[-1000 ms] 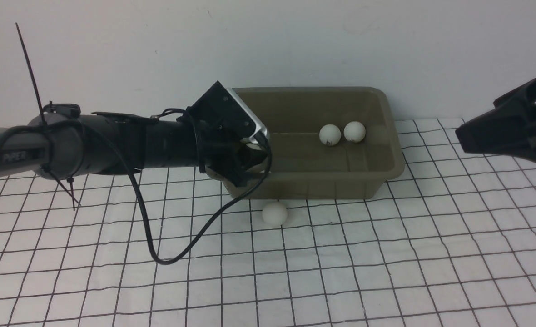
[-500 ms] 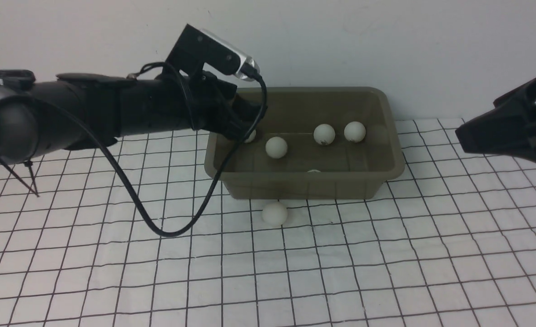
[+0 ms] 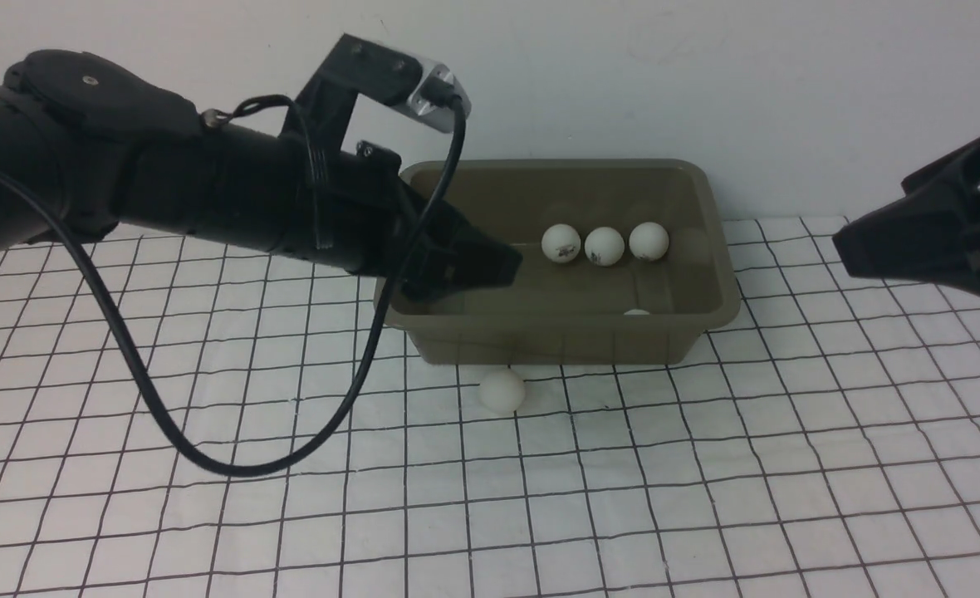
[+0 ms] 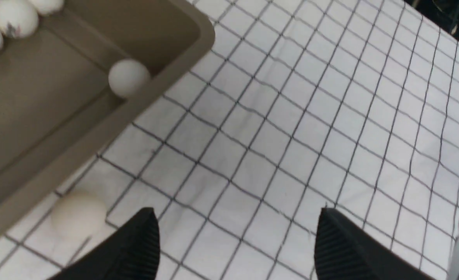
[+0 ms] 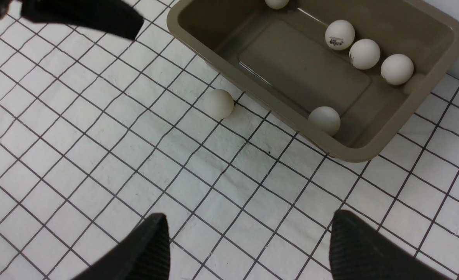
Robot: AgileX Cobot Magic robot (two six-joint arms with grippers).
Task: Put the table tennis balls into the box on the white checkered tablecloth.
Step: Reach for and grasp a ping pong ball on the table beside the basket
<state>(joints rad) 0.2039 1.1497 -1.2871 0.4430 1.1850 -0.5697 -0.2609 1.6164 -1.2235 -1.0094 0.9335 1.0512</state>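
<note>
Across the worktop lies the white checkered tablecloth [image 3: 706, 465], with the olive-grey box [image 3: 556, 345] at its far edge by the wall. The left gripper [image 4: 237, 217] hangs near the box's left end, jaws open and empty. The right gripper [image 5: 249, 219], well to the right, has its jaws likewise apart. Five table tennis balls [image 5: 363, 53] sit in the box. A sixth ball [image 3: 502, 390] rests on the cloth just beside the near wall.

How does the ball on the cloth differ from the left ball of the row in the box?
The ball on the cloth lies outside the box, alone, showing no print. The left ball of the row lies inside, beside two others, showing a dark logo. Both are white.
</note>
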